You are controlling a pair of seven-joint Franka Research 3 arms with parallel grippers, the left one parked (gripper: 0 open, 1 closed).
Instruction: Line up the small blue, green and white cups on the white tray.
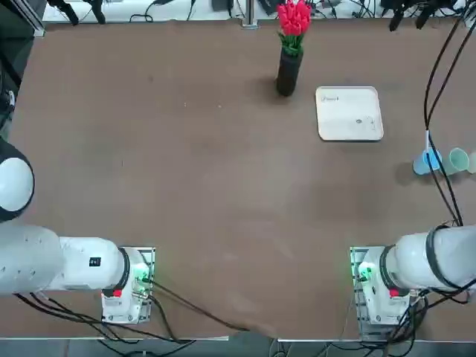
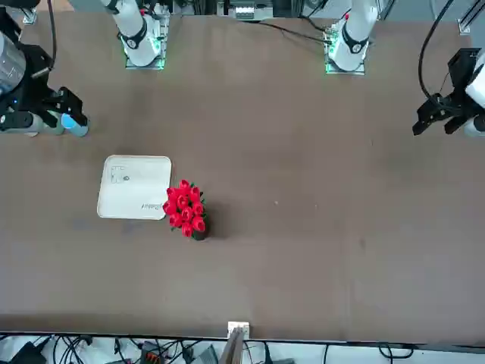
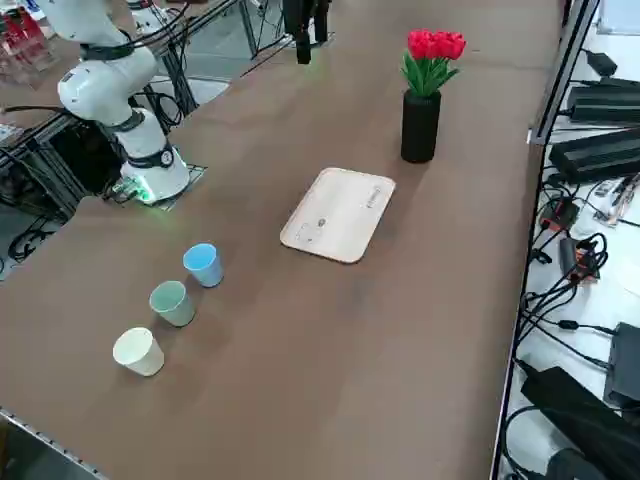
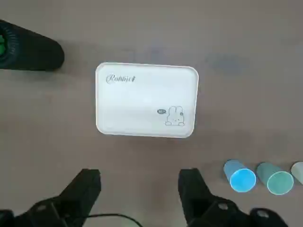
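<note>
Cups, location: On the brown table, off the tray, toward the robot's right and nearer to the robot than the tray.
Cup order: From the tray side outward, the blue cup (image 3: 203, 264), green cup (image 3: 172, 303) and white cup (image 3: 138, 351) are set in a short row, apart from one another.
Cup attitude: All three are stood upright, wide mouths up; the inner walls of the blue and green cups are exposed to the wrist view.
Tray: The white tray (image 4: 147, 100) is laid flat, its low rim and bare surface exposed.
Tray lettering: "Rabbit" is printed in grey script near one corner.
Tray graphic: A line-drawn rabbit is printed near the diagonally opposite corner, beside a small dark oval; any text in the oval is too small to be read.
Right gripper: The right gripper (image 4: 139, 175) is held above the table, fingers spread wide, nothing gripped.
View obstruction: The cups are partly covered by the gripper in the front view; dark cables (image 1: 439, 160) are seen across the blue cup in the top view.
Vase: A tall black vase (image 3: 420, 127) with red flowers (image 3: 436, 46) is stood near the tray, on the robot's left of it.
</note>
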